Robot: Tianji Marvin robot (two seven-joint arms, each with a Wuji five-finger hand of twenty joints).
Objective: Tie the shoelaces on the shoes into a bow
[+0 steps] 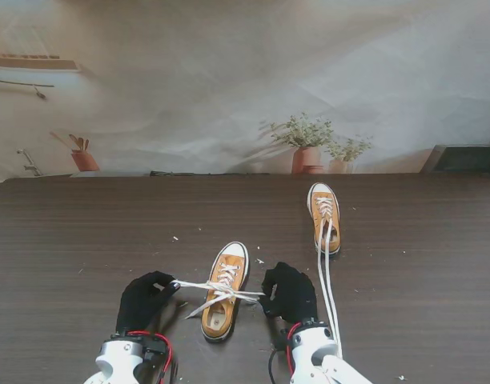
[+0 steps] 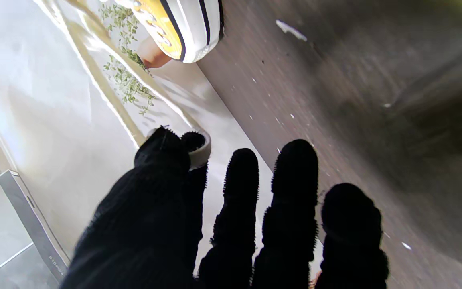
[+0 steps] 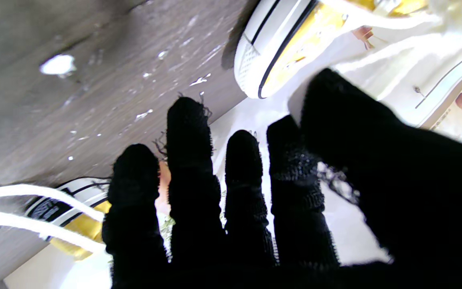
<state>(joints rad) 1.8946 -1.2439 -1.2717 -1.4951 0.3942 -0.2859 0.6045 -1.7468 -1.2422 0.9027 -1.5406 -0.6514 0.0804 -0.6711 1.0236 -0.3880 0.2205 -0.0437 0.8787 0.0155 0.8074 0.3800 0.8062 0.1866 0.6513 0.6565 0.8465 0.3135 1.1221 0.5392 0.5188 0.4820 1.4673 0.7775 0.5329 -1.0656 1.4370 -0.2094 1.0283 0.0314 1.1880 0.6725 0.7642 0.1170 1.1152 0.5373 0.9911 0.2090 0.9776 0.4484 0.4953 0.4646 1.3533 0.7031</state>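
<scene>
Dark wood-grain counter (image 1: 85,240), pale flecks scattered over it. Two mustard-yellow sneakers with white toe caps, toes pointing away from me.

Near shoe (image 1: 226,290) — between the two hands, close to me. Its white laces (image 1: 221,290) are drawn out sideways across the tongue, a loop running left, lace running right.

Left hand (image 1: 145,300), black-gloved, just left of the near shoe. Thumb and forefinger pinch a loop of the lace; the wrist view shows white lace caught at the thumb tip (image 2: 199,150), the other fingers extended and slightly apart.

Right hand (image 1: 290,293), also gloved, just right of the same shoe. The right lace reaches it; the wrist view shows the thumb pressed toward the forefinger with lace at that spot, the remaining fingers straight, side by side.

Far shoe (image 1: 324,216) — farther off, to the right. Its long laces (image 1: 326,280) trail loose toward me past the right hand.

Backdrop: crumpled printed sheet with potted plants (image 1: 309,144).
</scene>
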